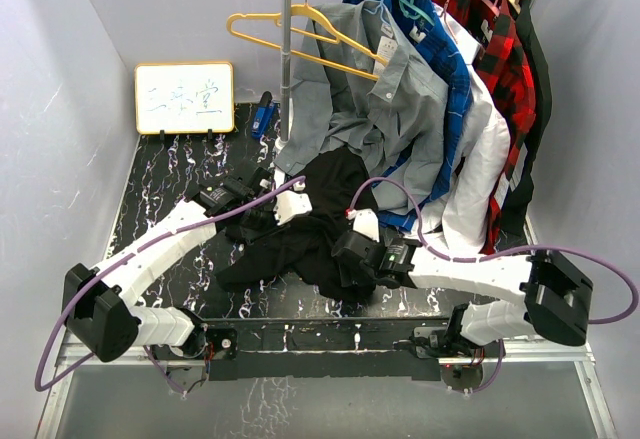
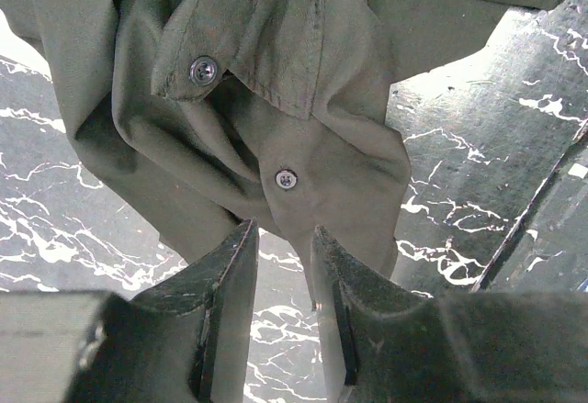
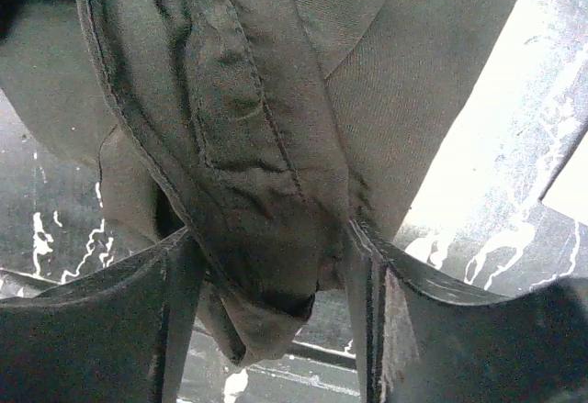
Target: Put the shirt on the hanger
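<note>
The black shirt (image 1: pixel 318 214) lies crumpled on the marble table, between my two grippers. The yellow-orange hanger (image 1: pixel 290 37) hangs empty on the rack pole at the back. My left gripper (image 1: pixel 272 209) is at the shirt's left edge. In the left wrist view the jaws (image 2: pixel 283 229) stand slightly apart, with the table showing through the gap and a thin fabric edge against the right finger (image 2: pixel 349 284). The shirt (image 2: pixel 276 100) shows two buttons there. My right gripper (image 1: pixel 345 246) is at the shirt's near right side, and its jaws (image 3: pixel 271 229) are closing on a thick seamed fold of the shirt (image 3: pixel 248 146).
A clothes rack (image 1: pixel 287 79) stands at the back with a grey shirt (image 1: pixel 400 99), blue, white and red-plaid shirts (image 1: pixel 500 59) hanging to the right. A small whiteboard (image 1: pixel 185 97) leans on the back left wall. A blue object (image 1: pixel 263 117) lies by the pole.
</note>
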You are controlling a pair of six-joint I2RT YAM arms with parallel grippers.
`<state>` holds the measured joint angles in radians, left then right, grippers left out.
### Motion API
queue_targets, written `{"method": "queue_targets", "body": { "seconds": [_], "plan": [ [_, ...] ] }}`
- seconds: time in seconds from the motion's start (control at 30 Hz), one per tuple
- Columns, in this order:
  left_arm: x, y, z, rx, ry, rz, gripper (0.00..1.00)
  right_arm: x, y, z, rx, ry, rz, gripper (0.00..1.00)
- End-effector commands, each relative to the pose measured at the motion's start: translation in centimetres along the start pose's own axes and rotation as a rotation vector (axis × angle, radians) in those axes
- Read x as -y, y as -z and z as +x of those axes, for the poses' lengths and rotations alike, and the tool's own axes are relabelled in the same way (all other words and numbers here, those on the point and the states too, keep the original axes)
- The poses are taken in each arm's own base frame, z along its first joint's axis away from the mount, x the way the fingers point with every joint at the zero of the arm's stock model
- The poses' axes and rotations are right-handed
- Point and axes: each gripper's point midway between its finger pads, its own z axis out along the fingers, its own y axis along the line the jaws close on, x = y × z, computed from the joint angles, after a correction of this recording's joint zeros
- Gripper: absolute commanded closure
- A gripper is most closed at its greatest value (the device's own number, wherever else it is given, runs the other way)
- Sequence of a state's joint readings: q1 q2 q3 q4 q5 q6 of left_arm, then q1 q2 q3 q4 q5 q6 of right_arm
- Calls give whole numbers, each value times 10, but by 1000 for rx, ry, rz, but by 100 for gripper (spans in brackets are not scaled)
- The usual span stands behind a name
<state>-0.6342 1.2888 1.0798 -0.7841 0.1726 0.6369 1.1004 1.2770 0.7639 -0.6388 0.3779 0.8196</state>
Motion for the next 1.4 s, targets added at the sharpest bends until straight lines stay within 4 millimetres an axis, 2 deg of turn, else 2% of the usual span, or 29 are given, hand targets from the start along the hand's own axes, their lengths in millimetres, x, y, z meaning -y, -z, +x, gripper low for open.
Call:
{"method": "queue_targets", "body": {
  "seconds": [0.0,0.13,0.23,0.37,0.43,0.6,0.7,0.83,0.97,1.17,1.3,1.37],
  "plan": [
    [4,1,-4,27,21,21,72,-12,-3,-21,80,-13,-12,49],
    [9,0,-4,29,27,45,71,-12,0,-35,122,2,7,80],
    [11,1,-6,35,32,51,71,-10,12,-50,163,-5,5,100],
    [-5,-5,-4,0,-7,-67,69,-10,31,-69,200,-99,-104,100],
    [-14,-10,-8,-12,-61,-147,69,-2,33,-73,195,-170,-151,100],
    [-30,-17,-35,12,-189,-281,69,14,30,-59,170,-242,-172,100],
    [-34,-25,-48,18,-233,-289,70,15,27,-52,154,-255,-178,100],
    [-24,-44,-56,4,-302,-272,70,14,24,-47,146,-262,-186,100],
    [5,-55,-54,-20,-354,-160,70,17,22,-46,148,-265,-183,100],
    [54,-52,-43,-62,-377,42,68,20,18,-43,141,-266,-176,100],
    [66,-50,-31,-98,-399,69,68,21,17,-41,139,-268,-178,100],
    [65,-52,-25,-105,-405,55,68,21,16,-40,136,-270,-178,100]
  ]
}}
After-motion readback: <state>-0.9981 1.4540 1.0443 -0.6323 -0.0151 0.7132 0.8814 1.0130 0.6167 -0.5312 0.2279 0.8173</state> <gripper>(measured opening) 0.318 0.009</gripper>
